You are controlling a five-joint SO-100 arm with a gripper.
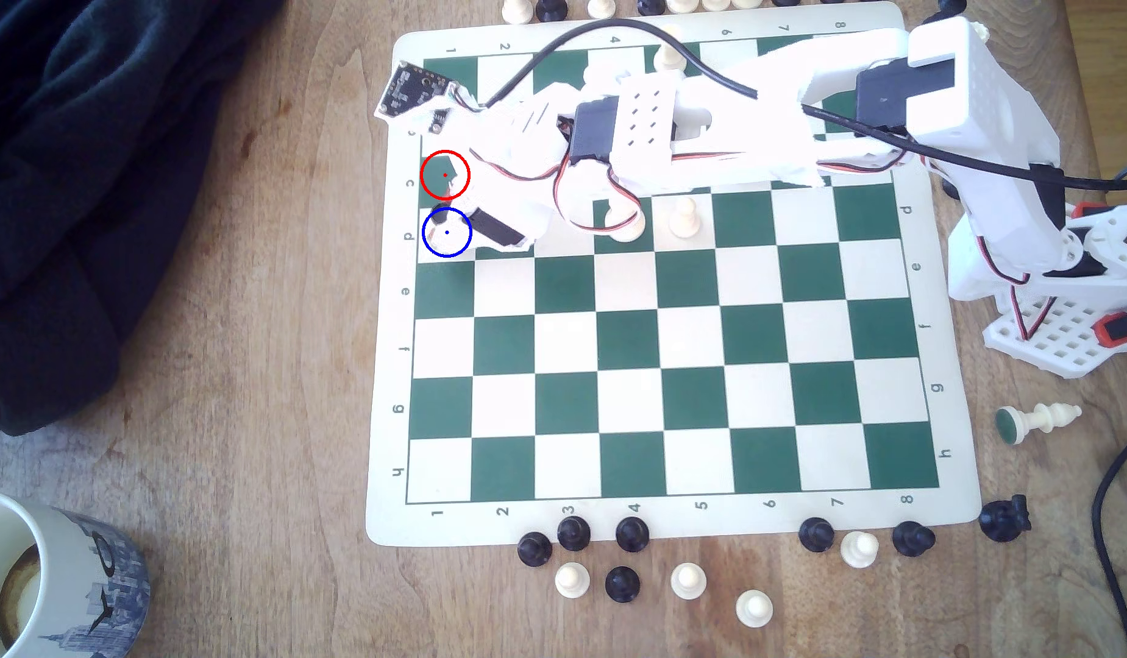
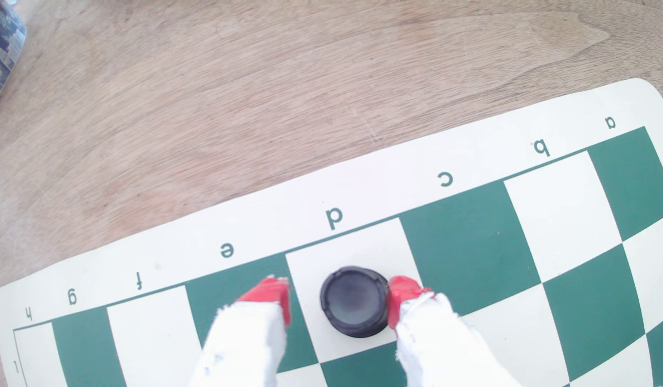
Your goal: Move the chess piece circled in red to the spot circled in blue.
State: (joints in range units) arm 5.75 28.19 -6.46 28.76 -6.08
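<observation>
Your gripper (image 2: 339, 301) is half open, one red fingertip (image 2: 398, 297) touching the black chess piece (image 2: 354, 301), which stands on the cream square (image 2: 359, 249) lettered d, the blue-ringed spot (image 1: 447, 232).

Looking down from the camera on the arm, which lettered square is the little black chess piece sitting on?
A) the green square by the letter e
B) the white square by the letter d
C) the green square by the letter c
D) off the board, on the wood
B: the black chess piece stands on the white square just beneath the printed d, between the hand's red-tipped fingers.
</observation>
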